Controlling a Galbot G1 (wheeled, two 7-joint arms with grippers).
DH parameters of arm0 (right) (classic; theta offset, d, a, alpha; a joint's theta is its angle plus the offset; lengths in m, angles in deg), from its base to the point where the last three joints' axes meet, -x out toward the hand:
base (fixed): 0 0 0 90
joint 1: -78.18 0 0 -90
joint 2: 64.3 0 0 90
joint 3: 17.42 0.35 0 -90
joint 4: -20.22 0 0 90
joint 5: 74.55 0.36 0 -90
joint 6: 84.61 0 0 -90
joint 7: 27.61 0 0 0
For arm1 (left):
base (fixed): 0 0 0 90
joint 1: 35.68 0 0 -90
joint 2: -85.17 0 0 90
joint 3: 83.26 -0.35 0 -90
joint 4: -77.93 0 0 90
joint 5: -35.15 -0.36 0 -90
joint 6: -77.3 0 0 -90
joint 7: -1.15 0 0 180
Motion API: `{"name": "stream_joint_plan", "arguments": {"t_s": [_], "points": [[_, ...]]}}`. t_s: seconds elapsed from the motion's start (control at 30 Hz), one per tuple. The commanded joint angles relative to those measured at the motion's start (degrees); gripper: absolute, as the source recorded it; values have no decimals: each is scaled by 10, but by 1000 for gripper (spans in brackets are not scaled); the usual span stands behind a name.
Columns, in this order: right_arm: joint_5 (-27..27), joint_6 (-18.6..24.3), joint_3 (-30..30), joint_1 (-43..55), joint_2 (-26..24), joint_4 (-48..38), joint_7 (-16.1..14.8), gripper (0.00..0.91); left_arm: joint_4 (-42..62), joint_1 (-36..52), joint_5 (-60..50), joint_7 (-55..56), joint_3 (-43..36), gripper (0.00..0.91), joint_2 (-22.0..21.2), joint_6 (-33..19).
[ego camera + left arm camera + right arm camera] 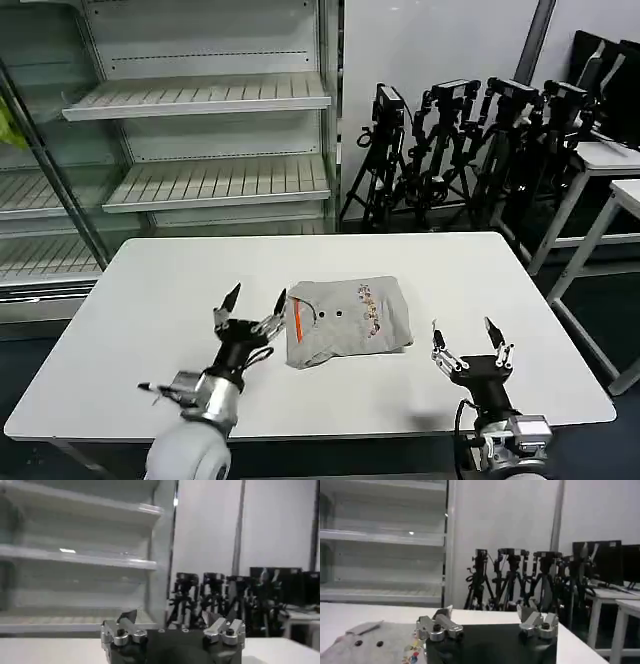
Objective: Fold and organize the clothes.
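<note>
The clothes [345, 320], a light grey T-shirt, lie folded into a small rectangle at the middle of the white table [150, 290]. Its multicoloured print faces up and an orange-red strip runs along its left edge. My left gripper [254, 297] is open just left of the shirt, its right fingertip close to the orange strip. The right gripper [464, 329] is open near the table's front, right of the shirt and apart from it. In the right wrist view the shirt [370, 645] lies beside my right gripper [486, 612]. My left gripper [172, 616] holds nothing in the left wrist view.
White store shelves [200, 100] stand behind the table at the left. Several black tripods [450, 150] stand behind it at the right, with another white table [610, 170] at the far right. Bare tabletop lies all round the shirt.
</note>
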Motion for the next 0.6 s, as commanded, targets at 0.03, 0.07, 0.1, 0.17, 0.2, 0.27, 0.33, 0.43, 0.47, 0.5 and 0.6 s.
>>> {"name": "stream_joint_plan", "arguments": {"t_s": [0.03,0.07,0.1,0.17,0.2,0.27,0.33,0.43,0.47,0.5,0.6], "points": [[-17,32,-8,-11,4,-1,-2,907,-99,-168,-149,-16,61,907,-30,-34],[-17,32,-8,-11,4,-1,-2,907,-101,-173,-150,-16,62,907,-31,-35],[-16,32,-9,-10,4,-1,-2,907,-104,-177,-151,-16,63,907,-32,-35],[-14,33,-9,-7,5,-1,-2,907,-108,-181,-153,-17,63,907,-34,-35],[-14,33,-9,-5,5,0,-2,907,-110,-183,-155,-17,62,907,-36,-35],[-15,36,-9,-4,5,1,-1,907,-112,-185,-158,-17,59,907,-40,-35],[-17,31,-7,-8,4,9,-1,907,-112,-187,-163,-18,55,907,-45,-36],[-23,23,-4,-9,3,16,-2,907,-112,-191,-166,-18,51,907,-50,-36],[-23,20,-4,-9,3,17,-1,907,-113,-191,-167,-18,50,907,-51,-36],[-23,17,-3,-8,3,17,0,907,-113,-192,-168,-18,49,907,-52,-36],[-21,14,-2,-9,3,19,-1,907,-113,-193,-168,-19,48,907,-53,-36]]}}
